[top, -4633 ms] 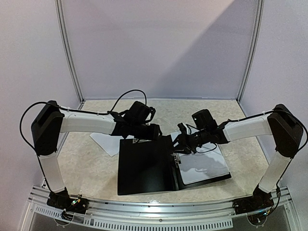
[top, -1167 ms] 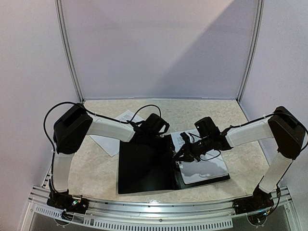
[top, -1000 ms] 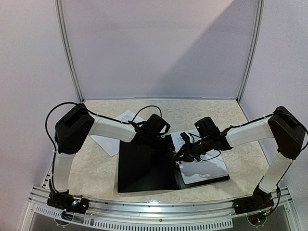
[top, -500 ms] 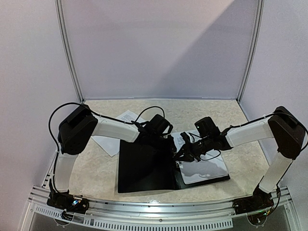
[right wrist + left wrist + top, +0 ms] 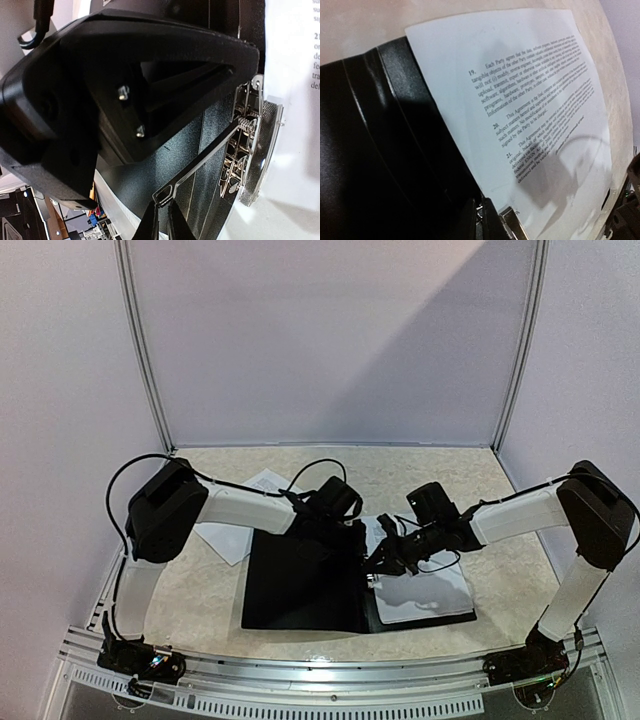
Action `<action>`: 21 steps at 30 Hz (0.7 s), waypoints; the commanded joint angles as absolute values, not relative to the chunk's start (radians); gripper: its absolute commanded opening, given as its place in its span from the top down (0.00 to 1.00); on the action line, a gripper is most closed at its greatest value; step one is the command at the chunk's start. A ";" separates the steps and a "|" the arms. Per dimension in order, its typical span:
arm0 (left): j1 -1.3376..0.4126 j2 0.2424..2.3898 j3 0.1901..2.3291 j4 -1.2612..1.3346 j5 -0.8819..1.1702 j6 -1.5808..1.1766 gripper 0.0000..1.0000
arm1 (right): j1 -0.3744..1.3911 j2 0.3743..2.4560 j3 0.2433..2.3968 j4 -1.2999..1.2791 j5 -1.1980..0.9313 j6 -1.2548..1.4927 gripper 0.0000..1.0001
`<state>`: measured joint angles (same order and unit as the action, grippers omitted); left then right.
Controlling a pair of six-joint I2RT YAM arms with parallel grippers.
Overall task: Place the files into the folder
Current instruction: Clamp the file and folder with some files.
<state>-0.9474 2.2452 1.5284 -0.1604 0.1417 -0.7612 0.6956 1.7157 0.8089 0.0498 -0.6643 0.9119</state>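
- Left gripper (image 5: 346, 524) is at the far edge of the open folder (image 5: 295, 590); its jaws are nearly shut.
- Right gripper (image 5: 162, 222): jaws nearly together, pinching the wire clip lever (image 5: 200, 161).
- Files (image 5: 428, 592): a printed sheet lies on the folder's right half.

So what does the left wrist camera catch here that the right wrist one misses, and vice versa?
Only the left wrist view: most of the printed sheet, paragraphs 19 to 21 legible, and tabletop beyond it. Only the right wrist view: a spring and wire lever close up. Both: the black folder, its metal clip, and part of the sheet.
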 commanded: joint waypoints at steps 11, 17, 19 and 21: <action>-0.987 2.317 1.532 -0.224 0.136 -0.760 1.00 | 0.669 1.739 0.773 0.065 -0.653 0.944 0.92; -0.987 2.320 1.534 -0.221 0.138 -0.761 1.00 | 0.668 1.732 0.796 0.088 -0.666 0.951 0.87; -0.986 2.322 1.535 -0.222 0.137 -0.761 1.00 | 0.667 1.733 0.812 0.089 -0.671 0.951 0.84; -0.987 2.322 1.536 -0.224 0.135 -0.762 1.00 | 0.668 1.732 0.826 0.087 -0.673 0.953 0.82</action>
